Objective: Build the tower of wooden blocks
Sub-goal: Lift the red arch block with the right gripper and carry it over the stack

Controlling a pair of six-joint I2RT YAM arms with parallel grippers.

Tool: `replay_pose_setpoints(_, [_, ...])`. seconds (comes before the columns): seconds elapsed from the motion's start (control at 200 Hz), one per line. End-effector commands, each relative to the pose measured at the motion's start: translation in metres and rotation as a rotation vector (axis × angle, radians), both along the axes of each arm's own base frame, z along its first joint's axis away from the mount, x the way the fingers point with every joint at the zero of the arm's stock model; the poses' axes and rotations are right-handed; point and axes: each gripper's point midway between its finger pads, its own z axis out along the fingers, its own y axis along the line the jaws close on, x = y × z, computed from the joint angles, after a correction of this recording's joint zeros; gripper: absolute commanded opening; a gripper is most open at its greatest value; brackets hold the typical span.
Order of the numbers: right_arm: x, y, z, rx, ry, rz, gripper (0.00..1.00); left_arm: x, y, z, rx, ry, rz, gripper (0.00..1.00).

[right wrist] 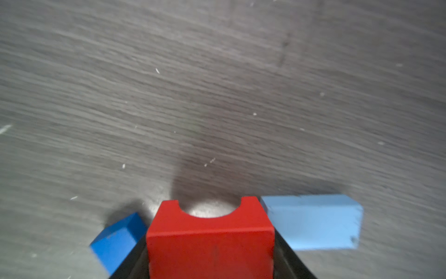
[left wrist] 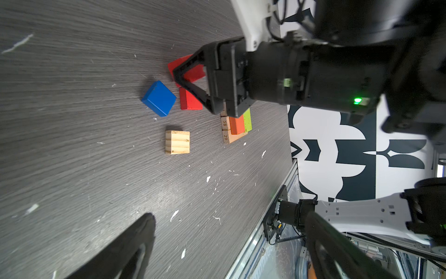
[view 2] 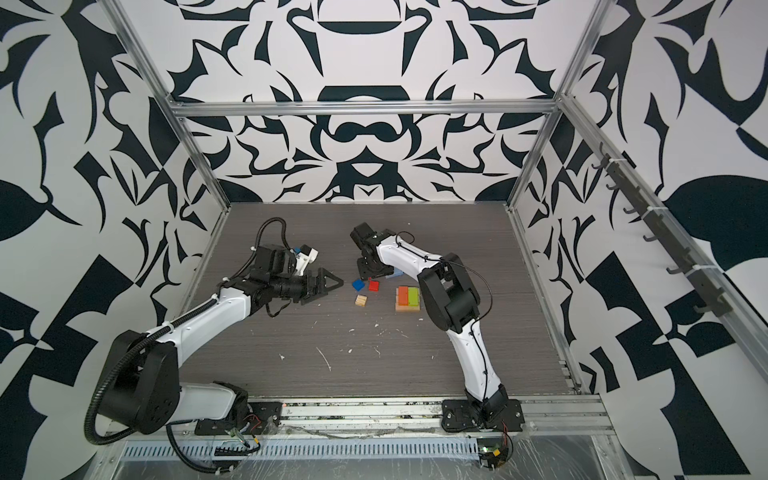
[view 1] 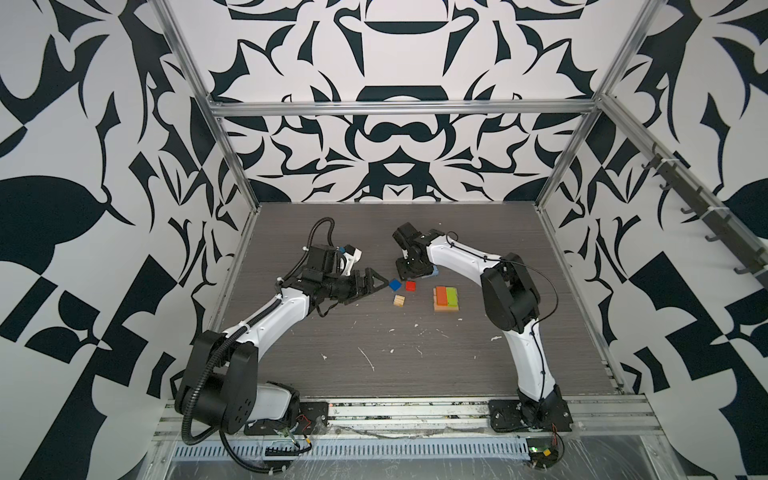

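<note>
As you read the surface (view 1: 374,353) from left to right in a top view, note first the left tool (view 1: 369,289). Its jaws are spread wide, it carries nothing, and it points toward the loose pieces. Just beyond its tip lie the blue cube (view 1: 395,285), the tan cube (view 1: 399,301) and the red cube (view 1: 410,286), near one another but apart.

Next comes the right tool (view 1: 413,272), pointing down behind the red cube. The right wrist view shows the red notched block (right wrist: 210,241) between its jaws with no gap visible on either side, so treat the block as pinched. Its half-round notch opens away from the wrist. The light blue bar (view 1: 434,273) lies just beside that tool, on the tower's side.

The wood block tower (view 1: 446,300) stands farthest right. It is a tan base (view 1: 446,308) carrying an orange bar (view 1: 441,296) and a lime green bar (view 1: 452,296) side by side, touching. Their long axes run from the front rail toward the back wall.

From the right tool, the tower lies to the right and nearer the front rail, and the right arm is the nearer one. Judge the coming move as a short carry that way. Whether the block goes along or across those bars cannot be told.
</note>
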Motion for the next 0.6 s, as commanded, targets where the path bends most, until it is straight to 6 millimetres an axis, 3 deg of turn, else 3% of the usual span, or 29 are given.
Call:
replay_pose_setpoints(0.0, [0.005,-0.003,0.066,0.059,-0.104,-0.086,0.41,-0.001,0.000,0.000,-0.006,0.011,-0.004,1.00])
replay_pose_setpoints(0.235, [-0.014,-0.023,0.088,0.051,-0.084,-0.180,0.39,0.000,0.000,0.000,-0.005,0.014,0.000,1.00])
replay_pose_setpoints(0.595, [-0.050,-0.052,0.094,0.038,-0.059,-0.229,0.37,0.004,-0.004,0.004,-0.026,0.016,-0.004,1.00])
